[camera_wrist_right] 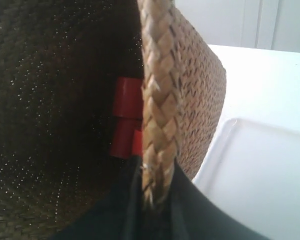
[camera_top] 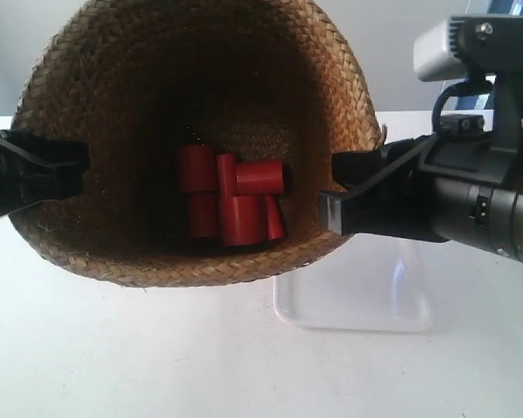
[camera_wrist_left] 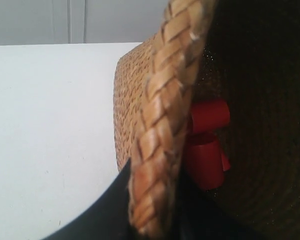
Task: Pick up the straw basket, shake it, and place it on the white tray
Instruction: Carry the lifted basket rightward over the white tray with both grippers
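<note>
Straw basket (camera_top: 192,78) hangs aloft, mouth tipped our way, left gripper (camera_wrist_left: 152,220) and right gripper (camera_wrist_right: 157,205) each pinching its rim; white tray (camera_top: 357,305) at five o'clock. Shake hard and the red cylinders (camera_top: 244,218) could spill.

Exterior view looks closely, perhaps downward, into the straw basket (camera_top: 113,174); both wrist views, at its rim, share that inside.

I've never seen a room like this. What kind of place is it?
Probably a robot test lab: a black left end effector and black right end effector pinch the rim of a brown braided-straw basket holding red cylinders, over a plain white table with a shallow white plastic tray.
</note>
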Action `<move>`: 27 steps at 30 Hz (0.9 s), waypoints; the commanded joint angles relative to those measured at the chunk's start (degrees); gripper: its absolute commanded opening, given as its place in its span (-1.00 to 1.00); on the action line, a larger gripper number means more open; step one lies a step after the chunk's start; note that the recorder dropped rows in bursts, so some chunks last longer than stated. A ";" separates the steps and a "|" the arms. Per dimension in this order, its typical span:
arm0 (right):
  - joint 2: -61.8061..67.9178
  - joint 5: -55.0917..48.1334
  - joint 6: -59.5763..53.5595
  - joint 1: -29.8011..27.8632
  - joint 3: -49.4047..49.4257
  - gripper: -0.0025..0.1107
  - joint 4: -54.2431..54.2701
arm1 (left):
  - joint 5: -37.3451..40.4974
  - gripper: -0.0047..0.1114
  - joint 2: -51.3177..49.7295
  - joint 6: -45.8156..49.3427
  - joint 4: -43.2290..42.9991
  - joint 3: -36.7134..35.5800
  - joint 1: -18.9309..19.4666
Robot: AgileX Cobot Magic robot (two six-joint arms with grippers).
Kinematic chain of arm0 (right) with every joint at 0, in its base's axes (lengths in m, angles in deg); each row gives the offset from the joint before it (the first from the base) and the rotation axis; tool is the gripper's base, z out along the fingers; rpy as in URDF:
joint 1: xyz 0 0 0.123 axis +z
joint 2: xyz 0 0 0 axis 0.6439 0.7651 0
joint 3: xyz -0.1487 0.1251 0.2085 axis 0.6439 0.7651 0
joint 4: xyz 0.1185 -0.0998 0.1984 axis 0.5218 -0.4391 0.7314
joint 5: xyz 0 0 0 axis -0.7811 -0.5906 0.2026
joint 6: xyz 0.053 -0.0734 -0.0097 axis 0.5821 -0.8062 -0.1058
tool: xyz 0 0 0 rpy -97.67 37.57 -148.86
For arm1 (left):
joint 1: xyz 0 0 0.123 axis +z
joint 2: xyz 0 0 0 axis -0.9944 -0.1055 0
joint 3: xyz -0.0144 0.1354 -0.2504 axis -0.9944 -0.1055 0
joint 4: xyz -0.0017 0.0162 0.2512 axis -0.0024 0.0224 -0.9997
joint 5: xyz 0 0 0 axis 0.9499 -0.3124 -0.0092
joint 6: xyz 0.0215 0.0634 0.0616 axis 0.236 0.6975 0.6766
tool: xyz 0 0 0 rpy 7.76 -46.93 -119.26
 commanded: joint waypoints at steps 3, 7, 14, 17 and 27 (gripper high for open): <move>-0.60 -1.73 -2.16 -0.68 1.94 -0.96 -1.47 | -7.14 -0.92 -3.25 3.56 -2.82 -0.33 0.83; -0.91 0.57 -2.28 -0.68 1.94 -0.96 -0.80 | -6.86 -0.92 -4.08 3.65 -1.22 -0.33 0.91; -0.91 -0.02 -2.28 -0.68 2.04 -0.96 1.50 | -9.48 -0.92 -4.16 3.96 0.12 -0.33 5.20; -0.91 -0.02 -2.28 -0.68 2.04 -0.96 1.50 | -10.03 -0.92 -4.16 3.00 0.12 -0.33 6.59; 0.22 -2.57 -9.23 -0.68 2.04 -0.96 1.49 | -9.07 -0.92 -4.16 1.83 -0.13 -0.33 6.59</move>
